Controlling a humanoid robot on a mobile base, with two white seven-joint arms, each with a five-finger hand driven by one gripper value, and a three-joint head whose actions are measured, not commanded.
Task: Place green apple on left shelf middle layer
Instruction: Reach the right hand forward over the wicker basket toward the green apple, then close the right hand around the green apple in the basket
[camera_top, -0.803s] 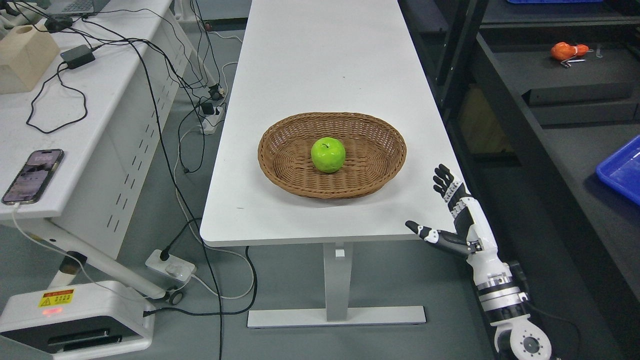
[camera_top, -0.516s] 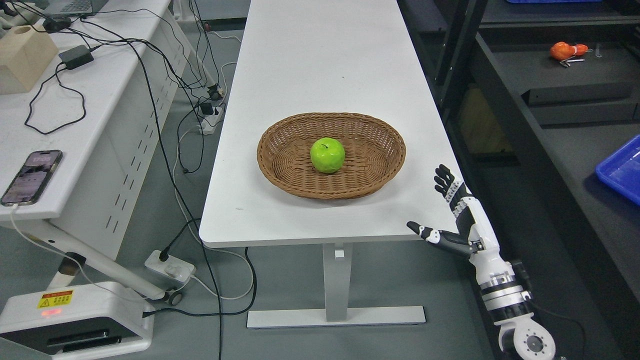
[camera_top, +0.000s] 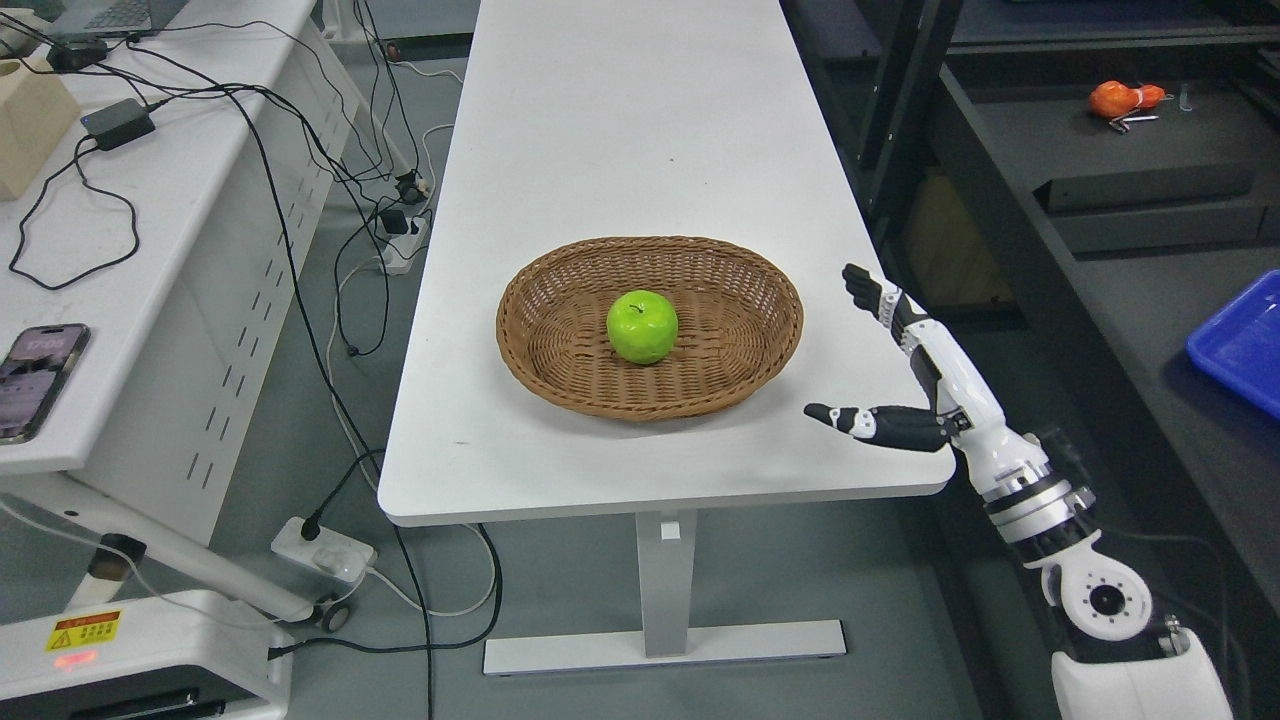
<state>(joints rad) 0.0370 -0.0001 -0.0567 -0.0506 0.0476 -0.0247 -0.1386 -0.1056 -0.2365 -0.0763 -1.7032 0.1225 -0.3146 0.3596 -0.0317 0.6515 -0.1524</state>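
Head view shows the green apple (camera_top: 642, 326) sitting in the middle of the wicker basket (camera_top: 760, 290) on the white table (camera_top: 620, 130). The right hand (camera_top: 905, 375) hovers just beside the basket's right rim, fingers spread and thumb out, holding nothing. A good grasp clears the rim, then closes around the apple from above.

One apple (camera_top: 642, 326), one basket (camera_top: 560, 370) (wicker).

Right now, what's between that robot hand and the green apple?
In the head view: bare white table, then the wicker basket wall. The right hand is open; the green apple sits inside.
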